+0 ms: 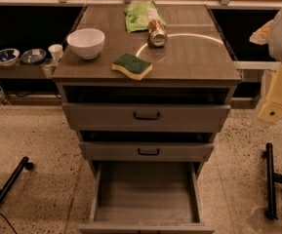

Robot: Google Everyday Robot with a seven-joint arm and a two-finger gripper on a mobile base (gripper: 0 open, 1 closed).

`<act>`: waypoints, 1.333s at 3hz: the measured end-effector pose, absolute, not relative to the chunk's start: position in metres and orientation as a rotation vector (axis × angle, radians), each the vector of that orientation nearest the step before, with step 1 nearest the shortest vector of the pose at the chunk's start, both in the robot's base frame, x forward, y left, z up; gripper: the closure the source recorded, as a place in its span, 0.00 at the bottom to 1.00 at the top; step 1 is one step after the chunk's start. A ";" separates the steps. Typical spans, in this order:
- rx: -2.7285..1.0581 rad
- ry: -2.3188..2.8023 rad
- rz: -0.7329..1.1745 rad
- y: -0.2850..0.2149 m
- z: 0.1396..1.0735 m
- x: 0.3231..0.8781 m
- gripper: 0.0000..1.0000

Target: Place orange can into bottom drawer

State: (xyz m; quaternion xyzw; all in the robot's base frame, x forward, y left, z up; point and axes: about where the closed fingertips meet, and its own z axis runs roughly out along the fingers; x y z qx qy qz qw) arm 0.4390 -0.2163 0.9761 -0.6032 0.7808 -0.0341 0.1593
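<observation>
The orange can (157,33) lies on its side at the back middle of the cabinet top (199,57), its silvery end facing me, just in front of a green crinkly bag (141,15). The bottom drawer (146,195) is pulled open below, showing plain grey walls and floor with nothing inside. My gripper (273,112) hangs at the right edge of the view, a pale yellow piece below the white arm. It is beside the cabinet, higher than its top and well to the right of the can.
A white bowl (86,42) stands at the left of the top and a green-and-yellow sponge (132,66) near its front edge. The two upper drawers (147,116) with black handles are slightly open. Black legs (270,179) stand on the floor at right, and small bowls (6,56) sit on a shelf at left.
</observation>
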 end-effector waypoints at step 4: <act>-1.166 2.235 0.049 -0.154 0.944 0.659 0.00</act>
